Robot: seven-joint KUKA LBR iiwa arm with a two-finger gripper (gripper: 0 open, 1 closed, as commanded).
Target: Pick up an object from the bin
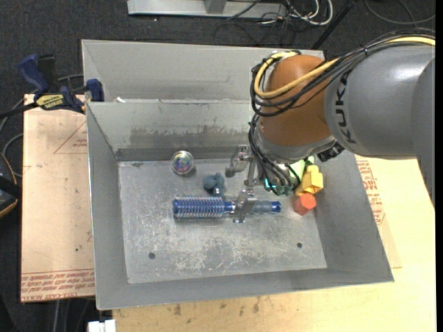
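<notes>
Overhead view of a grey metal bin (pixel 208 254) with a few loose things on its floor. A grey robot arm (pixel 391 95) comes in from the right, ending in a rounded orange cover (pixel 294 106) wrapped with yellow and black cables (pixel 261 75).

Below the cover the jaws stand spread wide, with nothing gripped between them. One metal finger (pixel 239 156) is toward the back wall. The other finger (pixel 241 211) is toward the front and sits at a blue hairbrush (pixel 204 207); whether it touches the brush I cannot tell.

The blue hairbrush lies flat and crosswise. Its bristled head stretches away to the left of the front finger, and its slim handle runs a short way to the right.

Just left of the gap between the jaws is a small dark teal lump (pixel 213 182), lying apart from the brush. Farther left and toward the back wall is a small round silver and purple thing (pixel 183 162).

To the right of the jaws, partly under the orange cover, are a yellow block (pixel 313 178) and an orange-red block (pixel 304 203), close together, with something green (pixel 298 171) beside them.
</notes>
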